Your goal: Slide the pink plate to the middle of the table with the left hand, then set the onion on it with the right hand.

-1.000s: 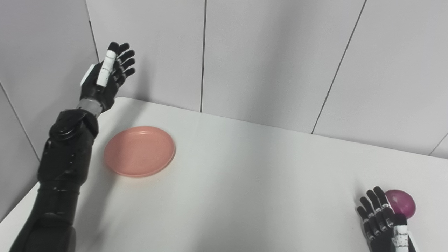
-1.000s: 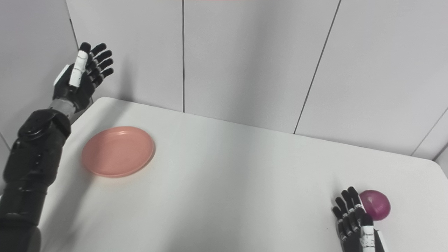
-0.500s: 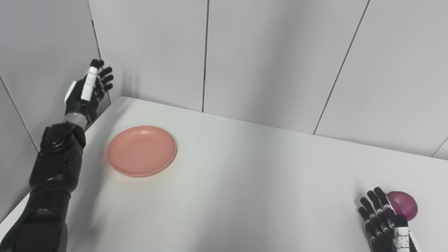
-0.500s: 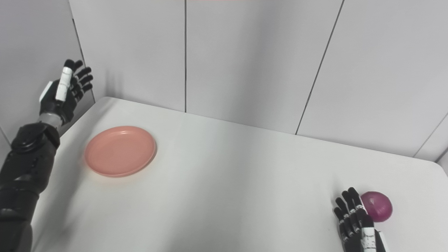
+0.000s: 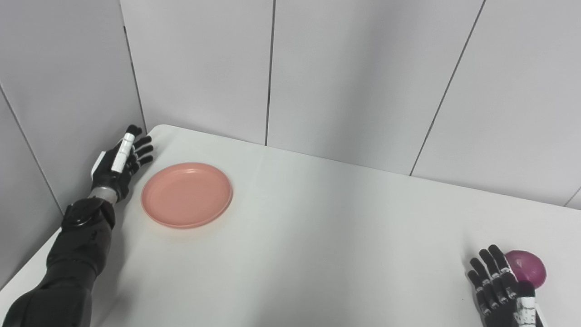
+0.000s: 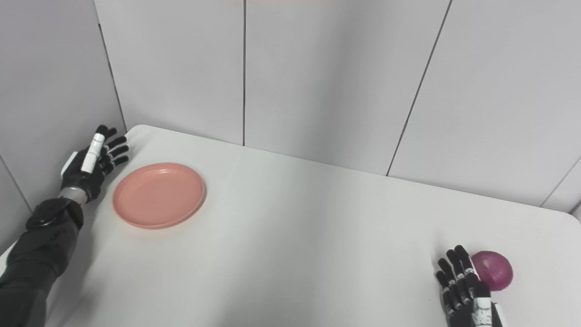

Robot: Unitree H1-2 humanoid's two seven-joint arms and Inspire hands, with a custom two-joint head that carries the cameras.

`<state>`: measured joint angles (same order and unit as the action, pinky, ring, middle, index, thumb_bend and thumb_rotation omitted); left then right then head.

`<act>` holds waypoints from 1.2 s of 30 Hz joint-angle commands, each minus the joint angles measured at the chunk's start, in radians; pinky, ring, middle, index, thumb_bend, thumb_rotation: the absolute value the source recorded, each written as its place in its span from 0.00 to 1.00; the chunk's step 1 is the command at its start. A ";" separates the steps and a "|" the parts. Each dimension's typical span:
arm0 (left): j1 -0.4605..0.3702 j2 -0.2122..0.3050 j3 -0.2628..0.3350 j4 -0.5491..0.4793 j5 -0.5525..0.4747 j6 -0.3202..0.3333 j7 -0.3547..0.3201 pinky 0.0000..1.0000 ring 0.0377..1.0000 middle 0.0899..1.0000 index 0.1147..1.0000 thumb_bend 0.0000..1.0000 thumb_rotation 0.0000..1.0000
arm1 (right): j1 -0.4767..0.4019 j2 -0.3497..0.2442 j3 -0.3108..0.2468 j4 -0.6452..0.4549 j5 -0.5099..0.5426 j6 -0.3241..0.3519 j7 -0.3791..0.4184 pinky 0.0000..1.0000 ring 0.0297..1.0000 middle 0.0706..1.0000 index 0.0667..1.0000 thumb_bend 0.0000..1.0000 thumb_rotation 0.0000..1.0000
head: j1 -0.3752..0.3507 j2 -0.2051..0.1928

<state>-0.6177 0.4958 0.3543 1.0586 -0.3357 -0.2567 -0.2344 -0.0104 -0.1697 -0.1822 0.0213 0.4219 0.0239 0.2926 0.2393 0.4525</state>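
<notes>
Pink plate (image 5: 186,194) flat and upright on the white table (image 5: 317,236), toward the far left corner, well away from the table's middle and with nothing on it. Just beside its left rim, the left hand (image 5: 120,164), low over the table's left edge, fingers (image 5: 143,150) straight and spread apart, pointing toward the back wall (image 5: 345,77), palm turned toward the plate; holds nothing, and whether any fingertip meets the rim cannot be told, though a thin strip of table shows between hand and plate in the right eye view. Black forearm (image 5: 81,240) running back along the left edge to the bottom corner of the picture. Far across the table, near the front right corner, the purple onion (image 6: 492,270), resting on the tabletop by itself. Immediately left of it, the right hand (image 6: 464,287), coming up from the bottom edge, fingers extended and a little apart, grasping nothing; fingertips right next to the onion's left side, contact impossible to judge. Plate and onion well apart, with a wide stretch of bare white tabletop between them. Behind everything, grey wall panels with dark vertical seams.
</notes>
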 commanded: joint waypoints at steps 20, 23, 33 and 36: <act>0.096 -0.044 -0.012 -0.157 -0.014 0.002 -0.003 0.77 0.81 0.80 0.86 0.92 0.78 | 0.074 0.023 0.014 0.013 0.007 0.019 -0.005 1.00 1.00 0.99 0.99 0.78 0.87 | -0.007 0.028; 0.106 -0.072 -0.019 -0.186 -0.011 0.019 0.014 0.74 0.79 0.80 0.84 0.98 0.75 | 0.076 0.031 0.014 -0.001 0.010 0.030 -0.016 1.00 1.00 0.99 0.99 0.78 0.86 | -0.015 0.030; 0.150 -0.143 -0.040 -0.373 -0.052 0.121 -0.020 0.80 0.82 0.84 0.87 0.93 0.75 | 0.080 0.044 0.028 -0.028 0.010 0.034 -0.033 1.00 1.00 1.00 1.00 0.77 0.86 | -0.031 0.039; 0.156 -0.156 -0.058 -0.416 -0.045 0.133 -0.015 0.76 0.80 0.81 0.86 0.93 0.77 | 0.080 0.045 0.032 -0.031 0.006 0.030 -0.035 1.00 1.00 1.00 1.00 0.77 0.87 | -0.034 0.040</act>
<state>-0.4477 0.3338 0.3029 0.6644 -0.3866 -0.1422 -0.2409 0.0254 -0.1547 -0.1664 -0.0368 0.4223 0.0362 0.2602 0.2071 0.4909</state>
